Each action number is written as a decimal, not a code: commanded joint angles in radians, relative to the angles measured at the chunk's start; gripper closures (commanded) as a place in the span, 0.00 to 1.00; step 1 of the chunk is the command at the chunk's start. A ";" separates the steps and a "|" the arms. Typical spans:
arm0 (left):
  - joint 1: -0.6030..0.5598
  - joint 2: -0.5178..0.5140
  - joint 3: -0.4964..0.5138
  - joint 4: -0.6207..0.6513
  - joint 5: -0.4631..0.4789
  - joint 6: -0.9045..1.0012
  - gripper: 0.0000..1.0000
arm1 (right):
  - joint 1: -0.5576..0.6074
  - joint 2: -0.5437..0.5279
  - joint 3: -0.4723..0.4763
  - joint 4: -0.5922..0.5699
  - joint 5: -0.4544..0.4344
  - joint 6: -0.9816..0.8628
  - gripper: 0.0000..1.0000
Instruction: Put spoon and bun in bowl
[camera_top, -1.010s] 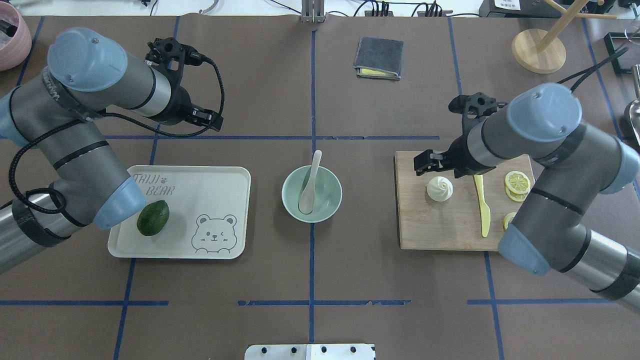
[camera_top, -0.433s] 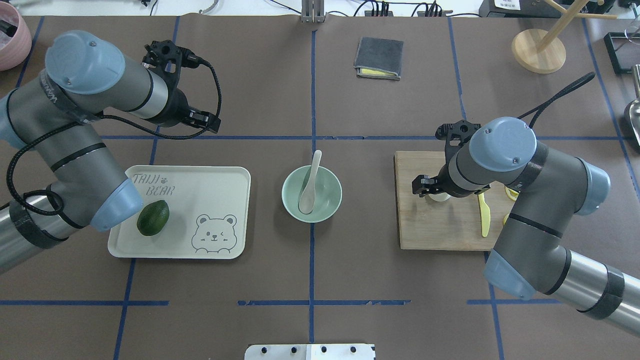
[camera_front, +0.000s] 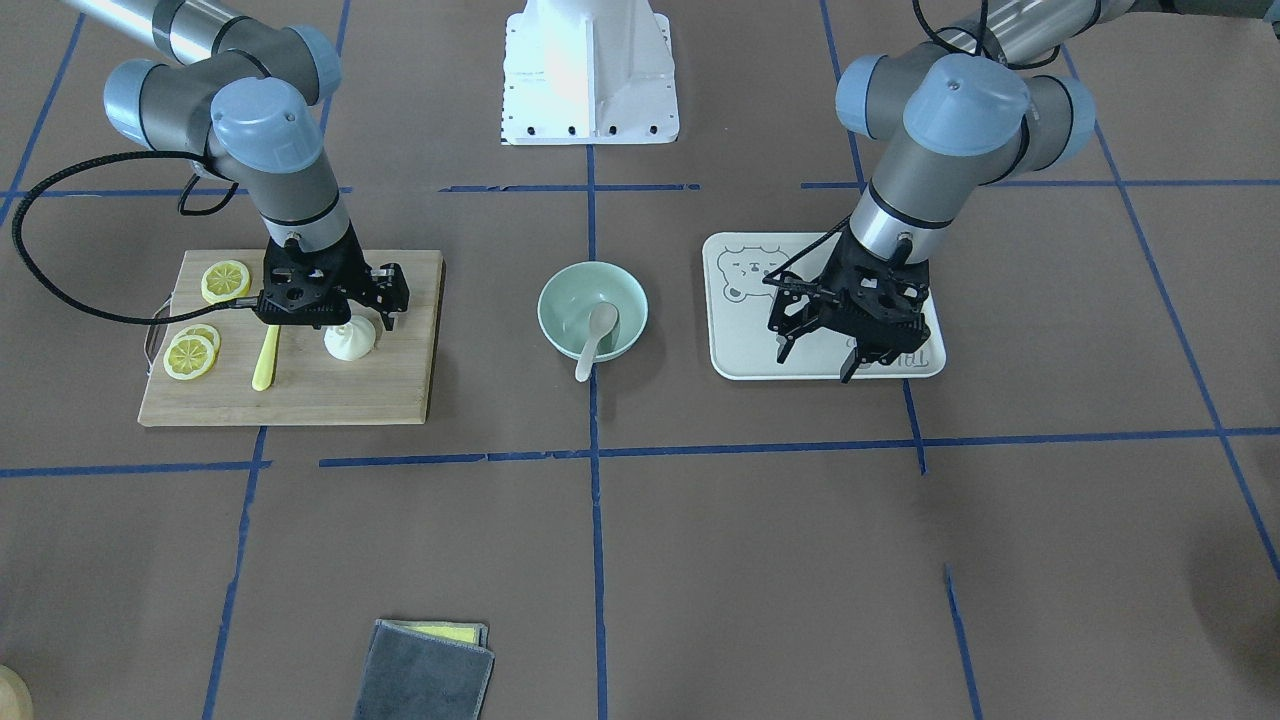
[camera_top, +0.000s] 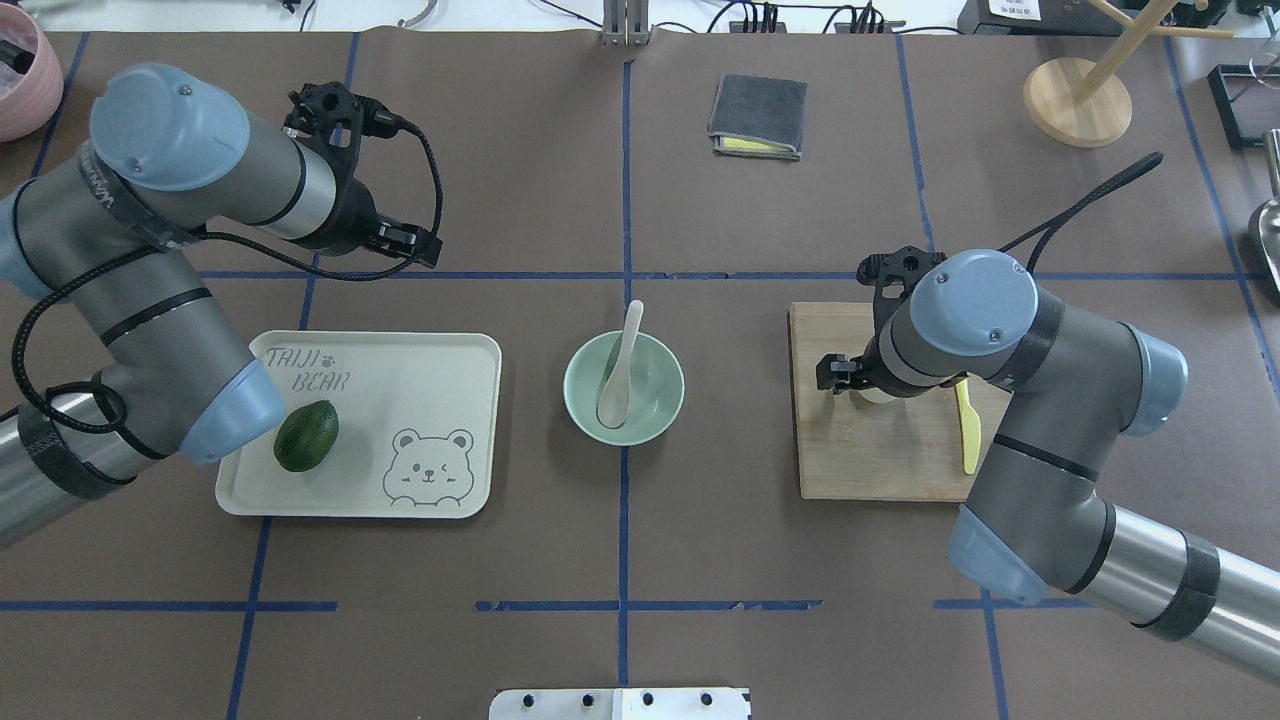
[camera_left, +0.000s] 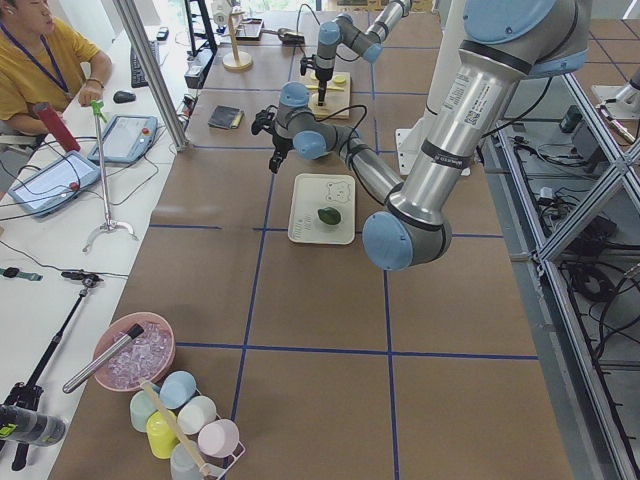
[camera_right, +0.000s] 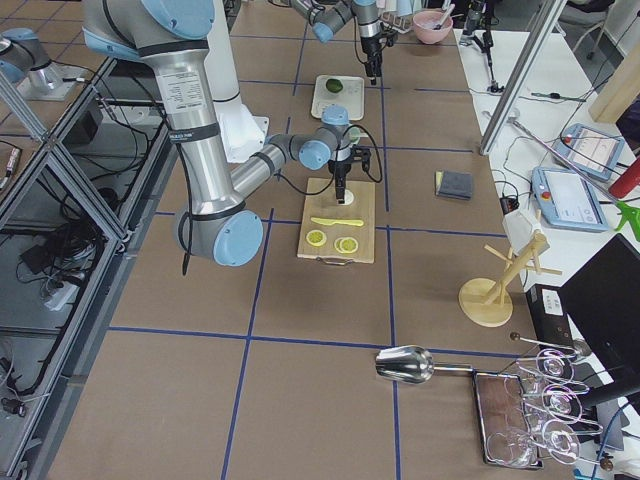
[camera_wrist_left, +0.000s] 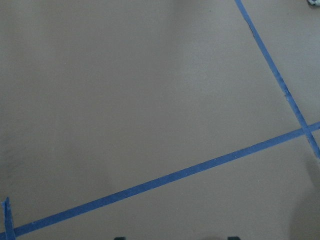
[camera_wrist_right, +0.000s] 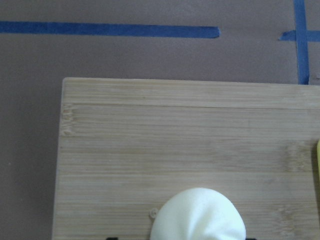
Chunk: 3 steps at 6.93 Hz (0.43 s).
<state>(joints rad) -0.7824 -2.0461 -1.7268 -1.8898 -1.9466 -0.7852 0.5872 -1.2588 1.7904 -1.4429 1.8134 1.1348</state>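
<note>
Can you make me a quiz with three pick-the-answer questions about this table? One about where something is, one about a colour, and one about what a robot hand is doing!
1. Where is the spoon?
A. on the wooden board
B. in the bowl
C. in the left gripper

2. What colour is the knife?
A. red
B. blue
C. yellow

3. How is the left gripper?
A. open and empty
B. shut on the spoon
C. shut on the knife

Answers:
1 B, because the scoop lies inside the bowl and the handle leans out over the rim.
2 C, because the knife lying on the wooden board is plainly yellow.
3 A, because the front-facing view shows its fingers apart with nothing between them.
</note>
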 joint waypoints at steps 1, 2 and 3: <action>0.000 0.001 0.001 0.000 0.002 0.000 0.25 | 0.014 0.001 0.004 -0.004 -0.011 -0.001 0.38; 0.000 0.000 0.001 0.000 0.002 0.000 0.25 | 0.019 -0.007 0.007 -0.004 -0.023 -0.001 0.57; 0.000 0.000 0.000 0.000 0.002 0.000 0.24 | 0.020 -0.007 0.007 -0.005 -0.025 -0.001 0.74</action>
<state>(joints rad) -0.7824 -2.0457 -1.7263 -1.8899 -1.9453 -0.7854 0.6033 -1.2627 1.7962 -1.4465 1.7944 1.1337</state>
